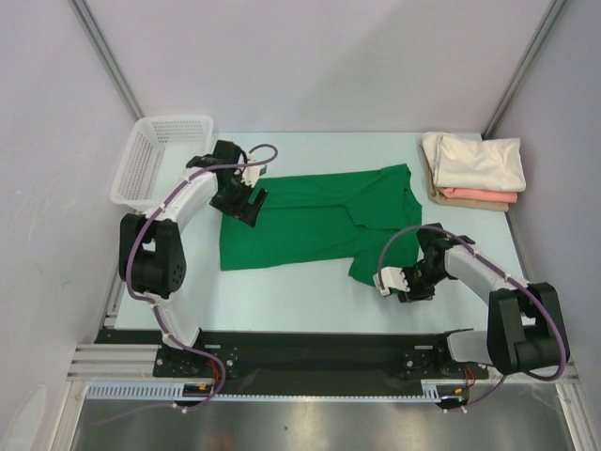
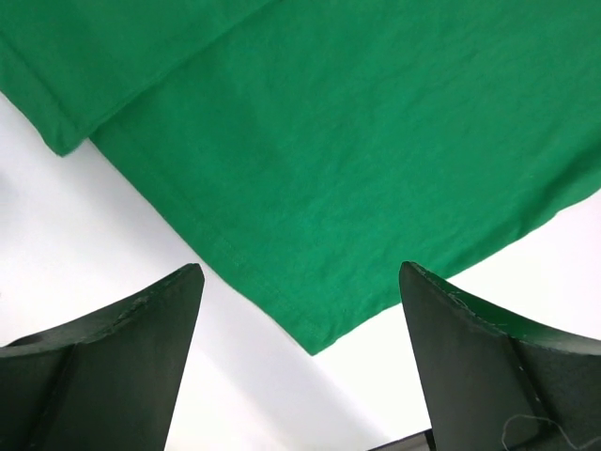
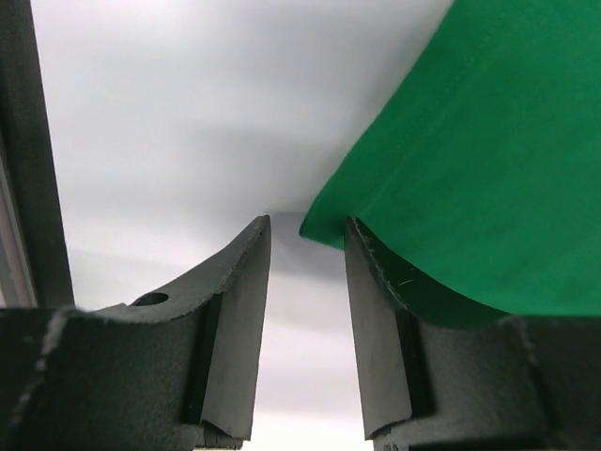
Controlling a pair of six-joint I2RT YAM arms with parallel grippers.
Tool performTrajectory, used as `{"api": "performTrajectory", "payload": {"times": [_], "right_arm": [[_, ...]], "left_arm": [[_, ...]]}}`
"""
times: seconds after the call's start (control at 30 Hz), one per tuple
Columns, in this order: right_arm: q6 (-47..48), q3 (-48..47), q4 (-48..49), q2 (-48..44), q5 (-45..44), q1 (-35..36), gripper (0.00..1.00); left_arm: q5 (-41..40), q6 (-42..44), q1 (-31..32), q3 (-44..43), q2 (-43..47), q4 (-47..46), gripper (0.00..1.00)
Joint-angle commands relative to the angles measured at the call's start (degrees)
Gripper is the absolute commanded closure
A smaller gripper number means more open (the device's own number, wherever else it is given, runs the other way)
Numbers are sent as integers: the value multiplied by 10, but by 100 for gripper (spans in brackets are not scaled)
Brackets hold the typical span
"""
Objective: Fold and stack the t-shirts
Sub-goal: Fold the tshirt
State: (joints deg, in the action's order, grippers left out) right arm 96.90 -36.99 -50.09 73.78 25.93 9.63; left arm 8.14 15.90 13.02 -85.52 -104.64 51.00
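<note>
T-shirt [image 1: 300,221] corner ahead of parted left jaws; edge beside right jaws.

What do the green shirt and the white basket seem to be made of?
The green t-shirt: soft matte cloth, probably a cotton-like knit; the left wrist view shows fine fabric grain and a stitched hem. The basket: white, apparently rigid moulded plastic, judging by its regular open mesh walls.
</note>
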Motion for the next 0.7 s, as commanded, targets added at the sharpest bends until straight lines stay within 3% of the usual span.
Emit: {"api": "performTrajectory", "payload": {"times": [0.0, 0.1, 0.23, 0.3, 0.47, 0.67], "right_arm": [[11, -8, 22, 30, 3, 0, 58], [7, -9, 36, 42, -16, 0, 60], [-6, -26, 23, 44, -19, -2, 94], [-11, -33, 16, 36, -15, -3, 100], [-31, -40, 14, 34, -16, -3, 100], [-58, -40, 31, 44, -20, 7, 100]], "left_arm": [[-22, 25, 2, 22, 43, -10, 9], [-16, 46, -1, 53, 49, -11, 11], [-13, 106, -9, 122, 76, -25, 20], [-28, 170, -11, 200, 119, -47, 25], [-33, 288, -11, 311, 190, -89, 33], [-27, 315, -11, 291, 166, -73, 36]]}}
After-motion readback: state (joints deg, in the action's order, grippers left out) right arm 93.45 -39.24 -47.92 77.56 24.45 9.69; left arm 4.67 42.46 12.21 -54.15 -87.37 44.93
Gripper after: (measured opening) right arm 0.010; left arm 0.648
